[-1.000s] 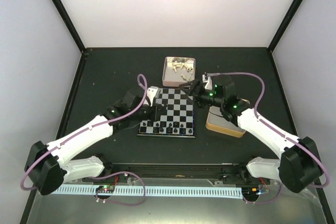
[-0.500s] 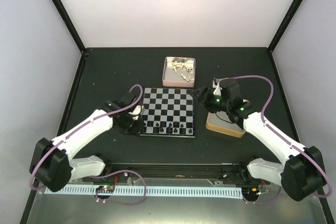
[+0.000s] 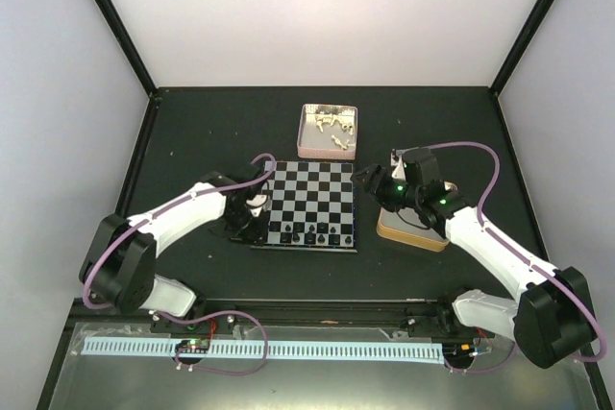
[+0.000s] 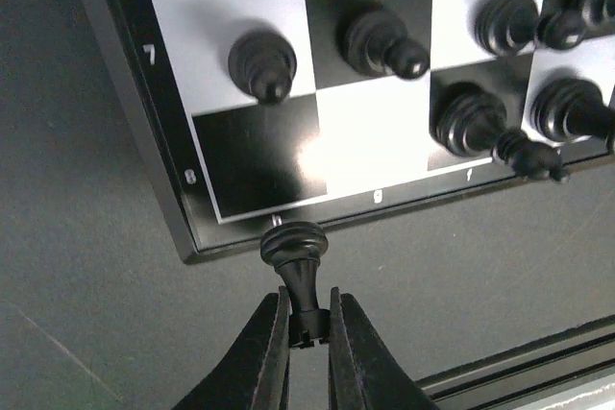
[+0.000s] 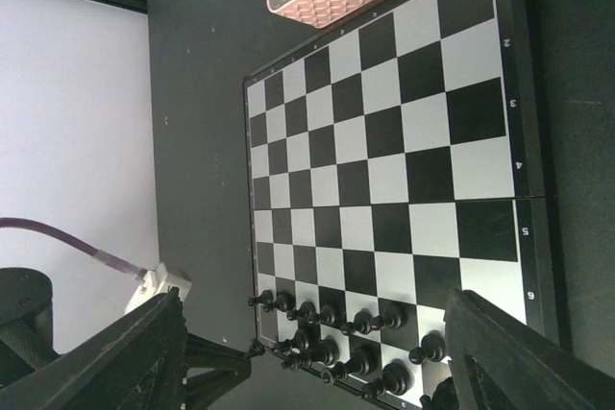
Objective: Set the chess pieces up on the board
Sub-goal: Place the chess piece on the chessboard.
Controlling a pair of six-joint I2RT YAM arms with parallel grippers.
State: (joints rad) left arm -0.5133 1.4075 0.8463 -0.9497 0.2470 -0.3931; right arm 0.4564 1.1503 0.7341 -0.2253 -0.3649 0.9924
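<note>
Dark table (image 3: 192,141), left hand (image 4: 306,319) pinching black piece (image 4: 296,254) at board (image 4: 375,146) edge, right hand (image 3: 368,177) wide open

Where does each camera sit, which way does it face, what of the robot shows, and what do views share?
Top external: above and behind the bases, looking down; left arm, right arm, the board between.
Left wrist: on the left arm, looking down past the left gripper, jaws shut on a black piece at the board's edge.
Right wrist: looks across the board; the right gripper, jaws open, frames the lower corners.
All share the board and standing black pieces.
</note>
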